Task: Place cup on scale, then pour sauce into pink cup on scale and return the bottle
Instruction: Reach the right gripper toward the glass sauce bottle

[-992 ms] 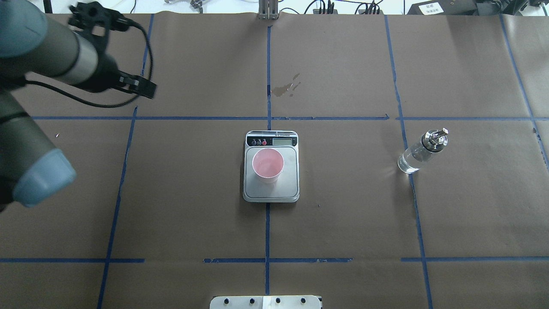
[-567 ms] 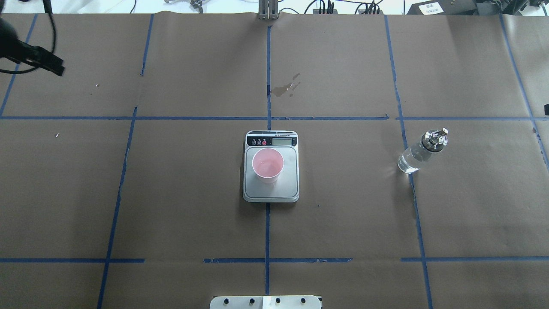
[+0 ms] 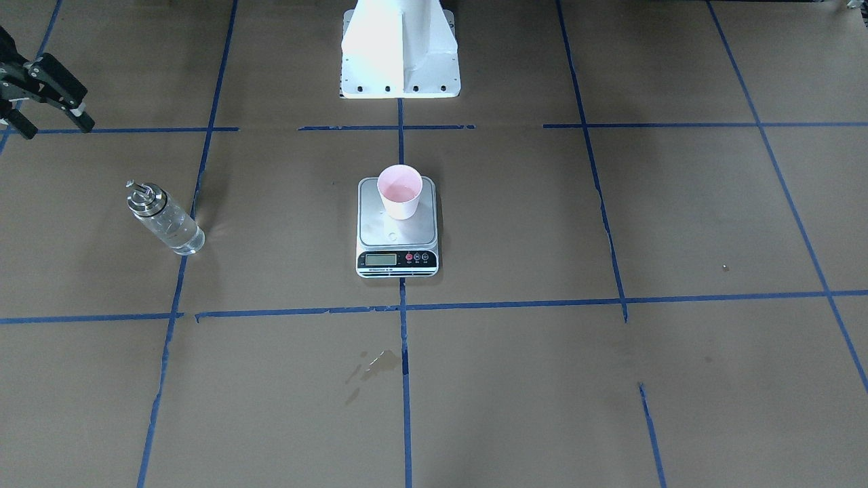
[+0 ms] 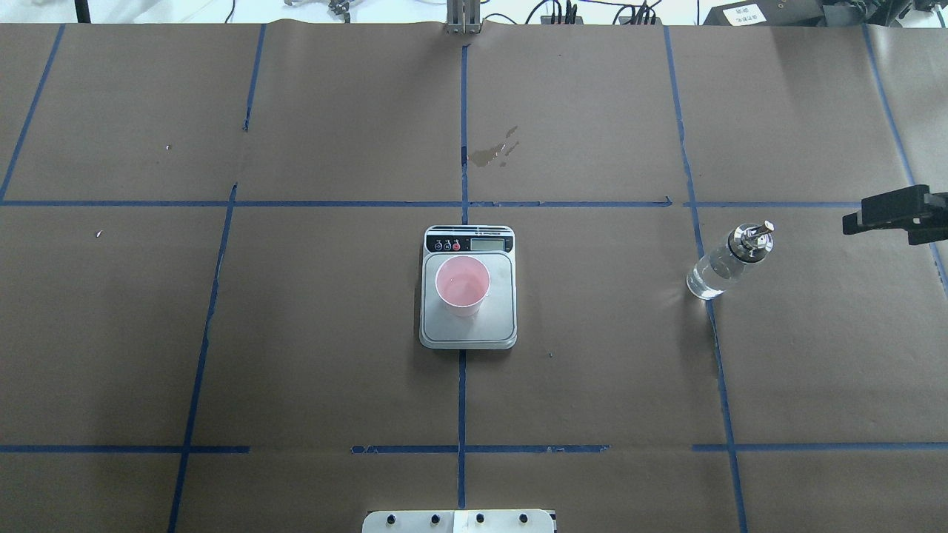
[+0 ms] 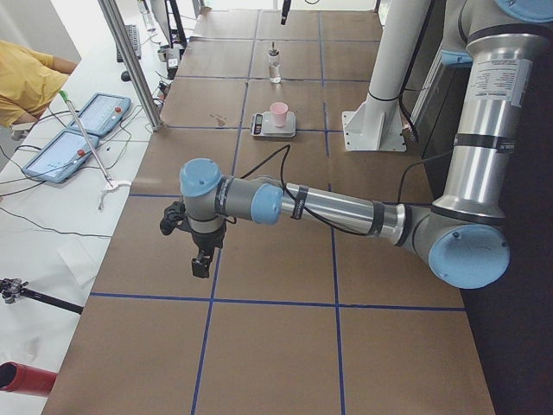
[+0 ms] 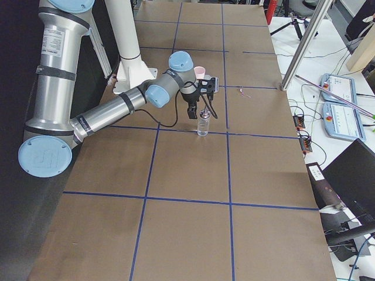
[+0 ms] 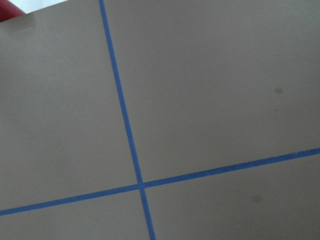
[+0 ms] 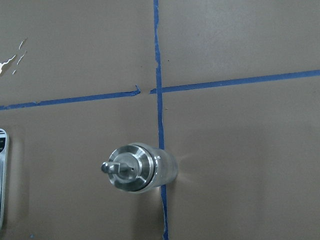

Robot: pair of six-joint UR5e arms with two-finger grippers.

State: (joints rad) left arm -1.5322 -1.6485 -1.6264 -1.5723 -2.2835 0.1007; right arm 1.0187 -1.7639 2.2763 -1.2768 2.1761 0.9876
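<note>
The pink cup (image 4: 463, 285) stands upright on the scale (image 4: 495, 326), near the platform's middle. Well apart from the scale, the bottle (image 4: 722, 266) stands upright on the brown paper over a blue tape line, its metal spout (image 8: 117, 167) on top, with clear sauce (image 3: 178, 234) inside. My right gripper (image 3: 54, 127) hangs open and holds nothing, off to the side of the bottle near the table's edge; its wrist view looks down on the bottle's top. My left gripper (image 5: 200, 259) is far down the table over bare paper, and I cannot tell whether it is open or shut.
A dried stain (image 4: 492, 152) marks the paper beyond the scale. The white robot base (image 3: 400, 54) stands behind the scale. A person in yellow (image 5: 22, 73) sits at a side bench with tablets (image 5: 73, 138).
My left arm has swung out of the overhead view to the left. My right gripper has come in at that view's right edge, near the bottle. Cup, scale and bottle have not moved.
</note>
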